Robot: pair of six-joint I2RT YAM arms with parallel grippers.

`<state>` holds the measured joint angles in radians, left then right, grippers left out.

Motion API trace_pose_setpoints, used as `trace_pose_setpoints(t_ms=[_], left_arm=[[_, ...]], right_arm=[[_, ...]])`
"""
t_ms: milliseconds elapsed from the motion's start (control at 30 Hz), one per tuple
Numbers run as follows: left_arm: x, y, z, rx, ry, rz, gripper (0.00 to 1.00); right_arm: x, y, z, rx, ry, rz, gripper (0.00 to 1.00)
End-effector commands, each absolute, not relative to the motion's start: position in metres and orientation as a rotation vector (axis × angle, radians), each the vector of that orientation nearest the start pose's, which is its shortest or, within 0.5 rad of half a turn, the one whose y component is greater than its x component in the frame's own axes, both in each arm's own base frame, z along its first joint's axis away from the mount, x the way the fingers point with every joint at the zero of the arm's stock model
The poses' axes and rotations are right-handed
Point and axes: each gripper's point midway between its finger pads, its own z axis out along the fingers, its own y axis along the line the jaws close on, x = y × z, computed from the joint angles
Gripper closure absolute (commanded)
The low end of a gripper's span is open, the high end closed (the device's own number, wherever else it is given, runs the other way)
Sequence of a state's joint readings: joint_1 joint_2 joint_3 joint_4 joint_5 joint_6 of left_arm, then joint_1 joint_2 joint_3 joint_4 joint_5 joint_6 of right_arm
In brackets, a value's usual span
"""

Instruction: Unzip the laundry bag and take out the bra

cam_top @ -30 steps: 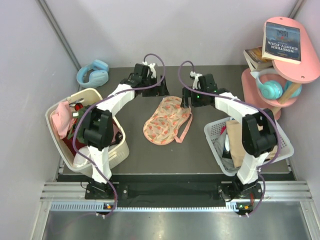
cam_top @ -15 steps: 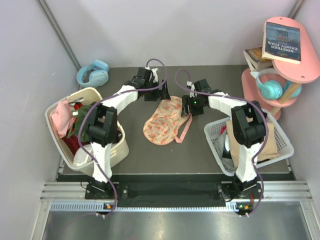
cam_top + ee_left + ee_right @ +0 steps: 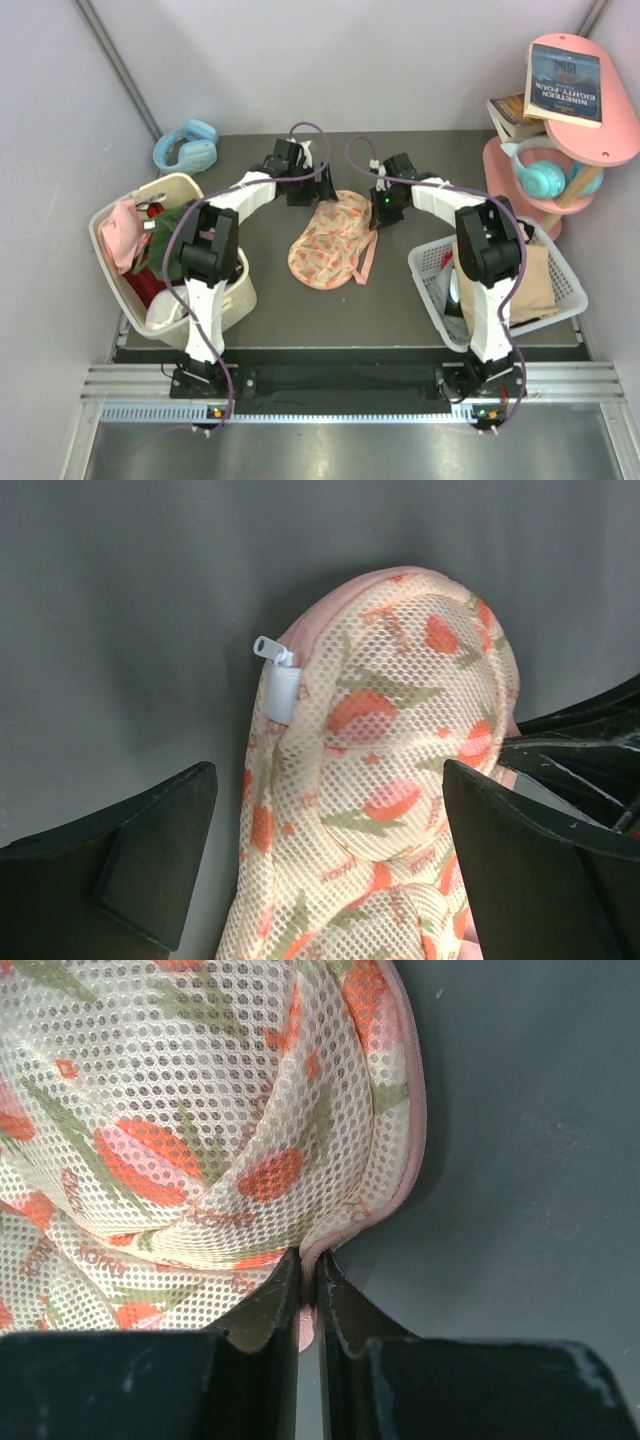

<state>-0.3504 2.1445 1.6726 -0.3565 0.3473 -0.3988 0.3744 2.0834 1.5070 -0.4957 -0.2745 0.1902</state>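
Note:
The laundry bag (image 3: 330,240) lies zipped on the dark table, cream mesh with an orange print and pink trim. In the left wrist view its far lobe (image 3: 390,780) fills the space between my left gripper's (image 3: 330,850) wide-open fingers, and a white zip pull (image 3: 275,670) sticks out at the lobe's upper left. My left gripper (image 3: 316,192) hangs over the bag's far end. My right gripper (image 3: 378,210) is at the bag's far right edge. In the right wrist view it (image 3: 308,1285) is shut on the pink zip trim (image 3: 415,1150) of the bag (image 3: 180,1130). The bra is hidden.
A white basket (image 3: 100,230) with pink, green and red clothes stands at the left. Another white basket (image 3: 430,290) with beige cloth stands at the right. Blue headphones (image 3: 187,146) lie at the back left. A pink shelf (image 3: 600,150) with books and teal headphones stands at the back right.
My right gripper has moved in to the bag's far right edge and shut on the pink trim. The left gripper has shifted slightly toward the bag and stays open.

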Motion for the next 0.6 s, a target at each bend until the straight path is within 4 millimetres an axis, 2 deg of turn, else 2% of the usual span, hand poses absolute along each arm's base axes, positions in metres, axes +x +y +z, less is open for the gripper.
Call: trace_pose_setpoints(t_ms=[0, 133, 300, 400, 500, 533, 567], left_arm=[[0.499, -0.262, 0.088, 0.113, 2.402, -0.787, 0.01], [0.502, -0.265, 0.082, 0.118, 2.400, -0.808, 0.06], [0.504, -0.270, 0.077, 0.121, 2.393, -0.836, 0.23], [0.504, -0.276, 0.076, 0.126, 2.385, -0.876, 0.29], [0.504, -0.280, 0.076, 0.129, 2.378, -0.906, 0.50], [0.503, -0.281, 0.076, 0.134, 2.375, -0.916, 0.63], [0.503, -0.281, 0.077, 0.140, 2.370, -0.921, 0.69]], right_arm=[[0.417, 0.216, 0.040, -0.361, 2.645, 0.534, 0.94], [0.409, 0.214, 0.042, -0.358, 2.652, 0.540, 0.96], [0.396, 0.211, 0.041, -0.376, 2.670, 0.547, 0.96], [0.392, 0.211, 0.042, -0.392, 2.669, 0.560, 0.96], [0.388, 0.209, 0.040, -0.402, 2.681, 0.560, 0.97], [0.387, 0.209, 0.040, -0.404, 2.682, 0.559, 0.97], [0.386, 0.209, 0.040, -0.403, 2.682, 0.564, 0.96]])
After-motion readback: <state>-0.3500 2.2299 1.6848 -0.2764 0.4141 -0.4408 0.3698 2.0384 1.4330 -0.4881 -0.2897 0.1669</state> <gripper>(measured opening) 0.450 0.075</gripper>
